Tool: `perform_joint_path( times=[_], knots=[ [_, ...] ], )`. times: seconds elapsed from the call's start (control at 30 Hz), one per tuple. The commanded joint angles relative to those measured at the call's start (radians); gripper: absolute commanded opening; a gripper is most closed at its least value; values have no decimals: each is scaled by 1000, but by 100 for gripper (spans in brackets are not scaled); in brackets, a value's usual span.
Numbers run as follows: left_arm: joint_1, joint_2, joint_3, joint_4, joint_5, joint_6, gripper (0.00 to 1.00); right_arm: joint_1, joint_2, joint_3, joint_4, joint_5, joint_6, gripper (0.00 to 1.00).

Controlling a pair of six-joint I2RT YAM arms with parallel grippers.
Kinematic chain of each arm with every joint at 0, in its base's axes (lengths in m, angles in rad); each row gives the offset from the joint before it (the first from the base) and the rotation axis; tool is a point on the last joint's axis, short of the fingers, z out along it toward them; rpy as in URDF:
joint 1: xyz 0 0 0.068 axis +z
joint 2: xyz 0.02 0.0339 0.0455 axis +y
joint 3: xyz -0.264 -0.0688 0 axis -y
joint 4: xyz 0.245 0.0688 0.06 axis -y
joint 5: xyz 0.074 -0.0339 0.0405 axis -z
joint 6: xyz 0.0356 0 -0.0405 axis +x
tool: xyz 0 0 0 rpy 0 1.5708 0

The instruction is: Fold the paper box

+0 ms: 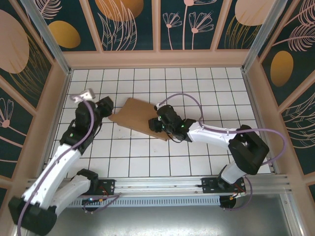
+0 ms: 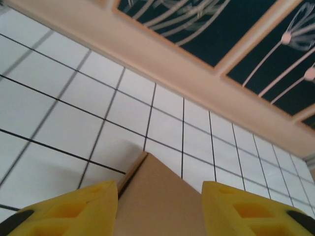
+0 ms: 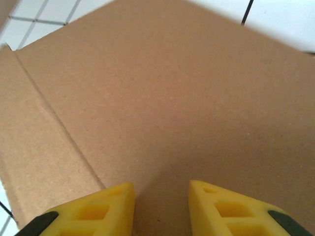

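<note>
The paper box point(image 1: 140, 115) lies flat on the tiled table as a brown cardboard slab, turned at an angle. My left gripper point(image 1: 107, 109) is at its left corner. In the left wrist view that corner point(image 2: 152, 172) pokes up between the yellow fingers point(image 2: 83, 206), and the left gripper point(image 2: 160, 189) is open, with two cardboard layers showing along the left edge. My right gripper point(image 1: 156, 124) hovers over the box's near right part. Seen from the right wrist, the right gripper point(image 3: 161, 189) is open just above the cardboard point(image 3: 172, 88), with nothing between its fingers. A crease point(image 3: 54, 128) runs at the left.
The white gridded table point(image 1: 197, 83) is walled by a wooden frame with patterned panels point(image 1: 128, 19). A metal rail point(image 1: 162, 184) runs along the near edge by the arm bases. Free tiles stretch behind and to the right of the box.
</note>
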Motion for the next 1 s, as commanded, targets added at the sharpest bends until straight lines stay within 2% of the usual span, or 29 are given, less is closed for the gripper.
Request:
perform_joint_path(
  times=[0.0, 0.1, 0.2, 0.37, 0.5, 0.6, 0.77, 0.97],
  knots=[
    [-4, 148, 67, 0, 117, 106, 50, -2, 52, -28, -24, -29, -33, 36],
    [-3, 263, 109, 31, 139, 135, 52, -7, 66, -28, -40, -30, -43, 38],
    [0, 351, 130, 49, 103, 151, 53, -24, 60, -22, -60, -73, -54, 39],
    [30, 497, 144, 76, 119, 175, 55, -79, -69, -48, -67, -108, -68, 47],
    [89, 573, 125, 108, 205, 160, 56, -174, -191, -112, -45, -181, -31, 57],
    [119, 620, 126, 120, 273, 202, 54, -252, -237, -161, -50, -192, 11, 62],
    [128, 693, 143, 96, 322, 235, 55, -336, -231, -208, -53, -215, 44, 70],
    [133, 774, 140, 85, 339, 244, 53, -357, -158, -224, -8, -238, 64, 73]
  ],
)
